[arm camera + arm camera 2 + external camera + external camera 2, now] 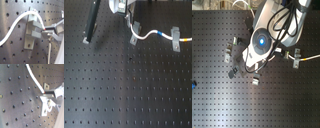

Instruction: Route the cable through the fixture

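Threading is underway: you are holding the cable (150,34) pinched partway along its length between the gripper (44,30) fingertips, which are nearly closed on the thin white cord, right beside a grey slotted fixture (32,28) bolted to the perforated black table (124,90). In the first exterior view the cable is running from the gripper toward the first exterior view's right, curving past a short blue mark and a yellow band where it is meeting a second clip (176,38). In the first wrist view the cord is arcing over the top of the near fixture while its held part is sitting just beside the slot, not yet seated, as far as you can judge. To do this step well, you should be keeping the pinch firm, lining the cord with the slot opening, and easing it in without dragging slack sideways or snagging the fingertips on the fixture's prongs. The arm (262,40) is reaching down steeply, wrist low over the table, and in the second exterior view it is hiding the gripper itself.
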